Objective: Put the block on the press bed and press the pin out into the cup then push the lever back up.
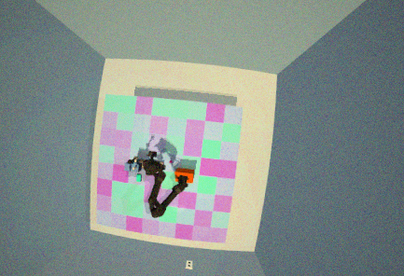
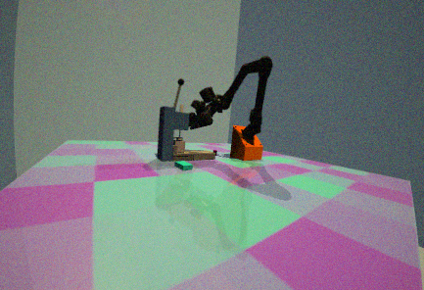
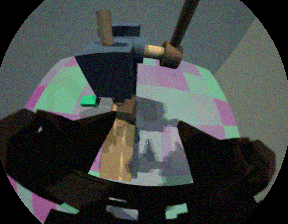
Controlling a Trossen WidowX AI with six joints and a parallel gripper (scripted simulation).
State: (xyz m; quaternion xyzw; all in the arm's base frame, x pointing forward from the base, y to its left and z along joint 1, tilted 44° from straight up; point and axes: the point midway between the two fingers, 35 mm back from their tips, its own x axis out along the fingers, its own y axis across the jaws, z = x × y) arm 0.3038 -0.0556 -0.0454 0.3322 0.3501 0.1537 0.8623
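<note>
1. One risk stands out to me: the arm (image 1: 156, 191) (image 2: 261, 93) reaches in close to the press (image 1: 131, 166) (image 2: 165, 134) (image 3: 107, 70), so a low or hurried swing towards the lever (image 2: 178, 93) (image 3: 184, 22) could knock the press head and jar what sits below.

2. The tan block (image 2: 178, 146) (image 3: 126, 110) rests on the press bed (image 2: 196, 156) (image 3: 114, 157), under the head. I can't make out whether its pin is directly below the punch; if it is off line, the stroke would likely jam or tip the block.

3. The lever stands raised, its knob (image 2: 180, 81) high over the press. Pushing it off-centre could let it slip from the fingers, leaving the pin partly pressed.

4. The hand (image 1: 143, 159) (image 2: 192, 120) (image 3: 147, 119) is spread nearly as wide as it goes, with nothing between its fingers. From here it looks very near the press head; whether it touches I cannot tell.

5. Such a broad spread might catch the head while passing. A small green piece (image 1: 139, 177) (image 2: 183, 166) (image 3: 89, 101) lies beside the press on the tabletop (image 1: 177, 214) (image 2: 176, 206) (image 3: 180, 97), apart from the hand.
</note>
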